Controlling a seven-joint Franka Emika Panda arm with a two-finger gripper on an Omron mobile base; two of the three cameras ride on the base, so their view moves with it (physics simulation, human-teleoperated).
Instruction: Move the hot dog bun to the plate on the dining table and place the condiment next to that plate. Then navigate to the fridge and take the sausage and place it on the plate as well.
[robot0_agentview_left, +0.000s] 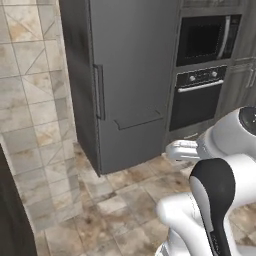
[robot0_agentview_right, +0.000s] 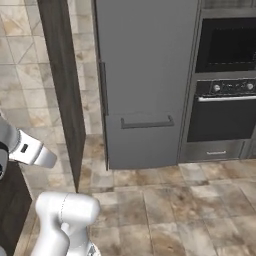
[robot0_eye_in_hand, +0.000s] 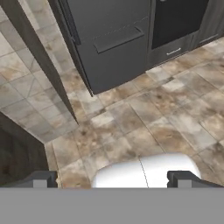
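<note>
Two doors are presented by the fridge (robot0_agentview_left: 131, 75), both shut: a tall upper door with a vertical bar handle at its 9 o'clock edge, and a lower drawer front with a horizontal bar handle. Item: fridge, dark grey, slab-sided, standing on the floor; it is seen toward 12 o'clock in the left base view, at 12 o'clock in the right base view (robot0_agentview_right: 145, 80), and at 12 o'clock in the hand view (robot0_eye_in_hand: 109, 39), where only its lower part is seen.

Item: black wall oven (robot0_agentview_left: 197, 95) with knobs and a pale bar handle, set just beside the fridge at its 3 o'clock side; a second black glass-fronted unit (robot0_agentview_left: 206, 39) is stacked above it. A shallow drawer is seen beneath the oven in the right base view.

Item: brown and tan stone tile floor (robot0_agentview_right: 190, 210), spread before the fridge and oven. Item: pale tiled wall (robot0_agentview_left: 30, 100), at 9 o'clock of the fridge in the left base view.

Item: dark upright panel (robot0_agentview_right: 62, 85), standing at 9 o'clock of the fridge in the right base view, apart from it.

Item: gripper (robot0_eye_in_hand: 113, 178), seen at 6 o'clock in the hand view; its two dark fingertips are set wide apart, with nothing between them. It is held above the floor, well apart from the fridge, pointing down toward the floor in front of the fridge.
</note>
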